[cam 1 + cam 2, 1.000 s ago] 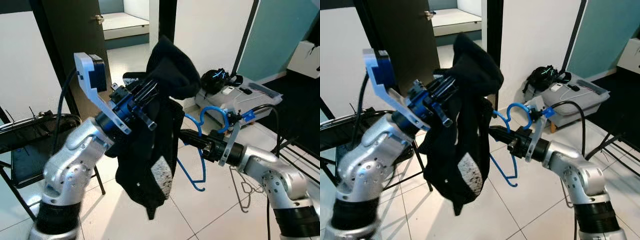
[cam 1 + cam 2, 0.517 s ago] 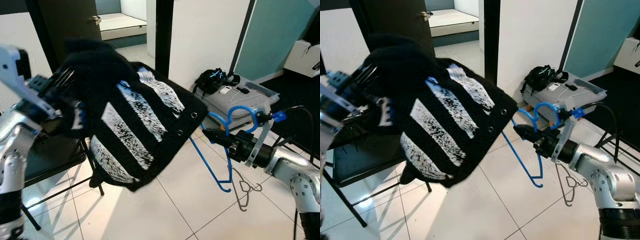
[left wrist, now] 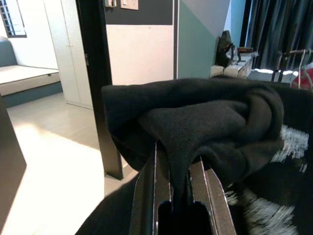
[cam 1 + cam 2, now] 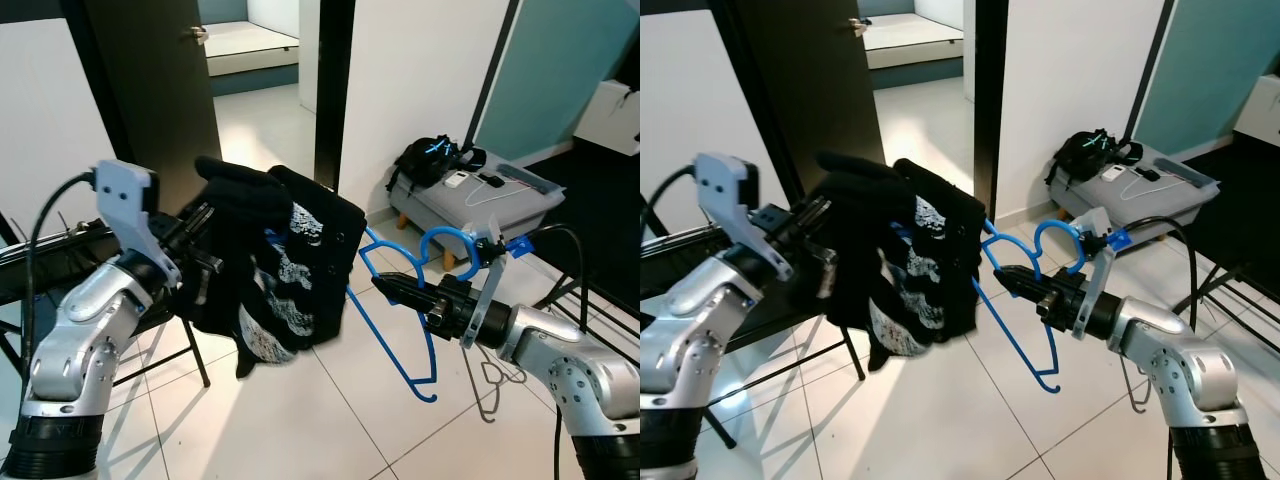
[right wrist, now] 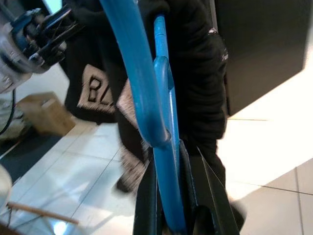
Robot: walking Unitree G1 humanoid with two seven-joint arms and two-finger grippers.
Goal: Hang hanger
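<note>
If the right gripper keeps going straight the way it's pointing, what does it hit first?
Most likely the black garment held up by the left gripper. The right gripper, holding the blue hanger, points straight at it, though the gap between them is hard to judge.

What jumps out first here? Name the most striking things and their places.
A black garment with white print hangs bunched in mid-air at centre, clamped by the left gripper. Beside it, the right gripper holds a bright blue hanger, one end reaching into the cloth. Behind stands a dark open door; a folding chair sits at left.
</note>
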